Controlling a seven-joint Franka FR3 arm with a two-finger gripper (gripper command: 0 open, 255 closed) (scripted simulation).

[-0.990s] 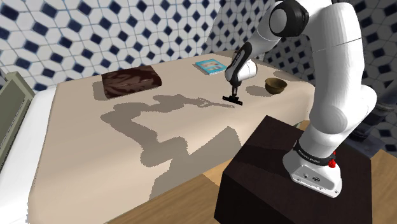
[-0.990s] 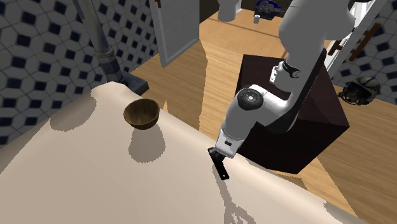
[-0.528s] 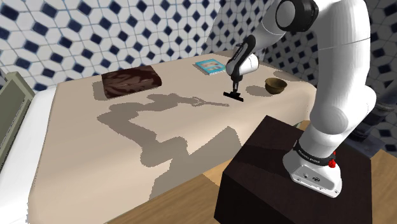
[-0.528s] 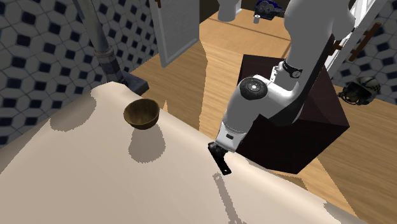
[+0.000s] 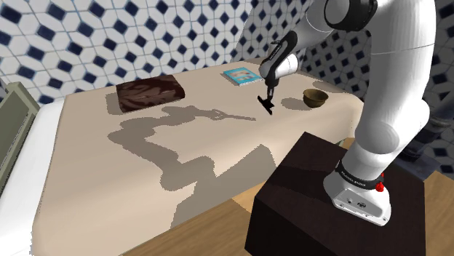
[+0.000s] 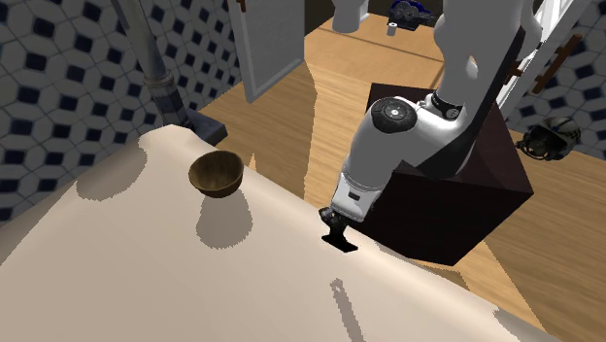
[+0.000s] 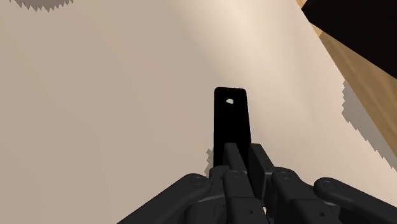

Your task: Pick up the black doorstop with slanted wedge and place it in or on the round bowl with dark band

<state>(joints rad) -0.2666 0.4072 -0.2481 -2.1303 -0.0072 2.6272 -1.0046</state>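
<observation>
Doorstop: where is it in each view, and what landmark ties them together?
Shoulder view: doorstop above the table, left of the bowl.
Second exterior view: doorstop lower centre, right of the bowl.
Wrist view: doorstop at centre, clasped by the fingers.
Shared landmark: the dark stand.

Beige top [image 5: 87, 167] — bowl [image 5: 315, 97], slab [image 5: 149, 93], blue square [image 5: 240, 76]

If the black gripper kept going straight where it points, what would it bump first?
Probably the beige surface: the black two-finger gripper points down at it, and the flat black doorstop it clasps would touch first.
</observation>
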